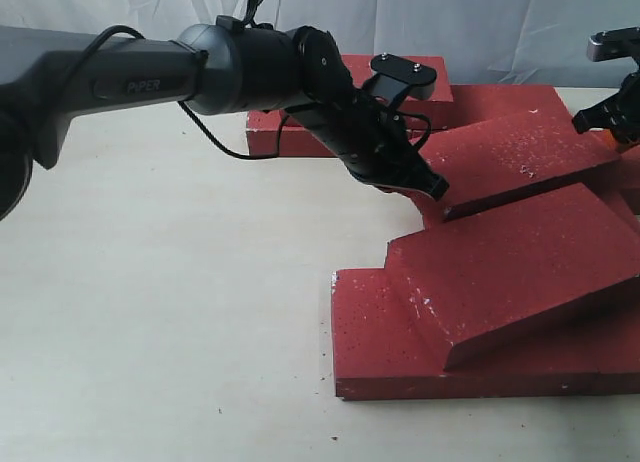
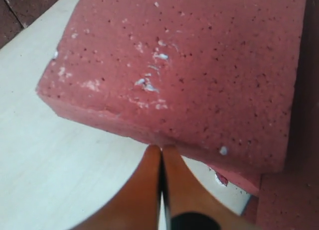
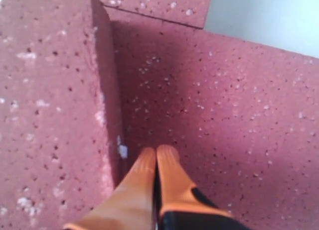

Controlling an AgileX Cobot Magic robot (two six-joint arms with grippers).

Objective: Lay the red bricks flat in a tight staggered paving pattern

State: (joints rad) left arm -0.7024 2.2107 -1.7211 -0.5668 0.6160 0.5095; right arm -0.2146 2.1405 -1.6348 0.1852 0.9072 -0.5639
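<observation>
1. Red bricks are lying heaped on the table, several tilting; we are judging paving barely started.
2. We are holding left gripper and right gripper closed, empty, beside bricks.

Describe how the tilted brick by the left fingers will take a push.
The brick looks thick and solid: probably stiff and heavy. Its rough face likely drags, not slides. Propped tilted on a neighbour, it may drop flat if nudged.
</observation>
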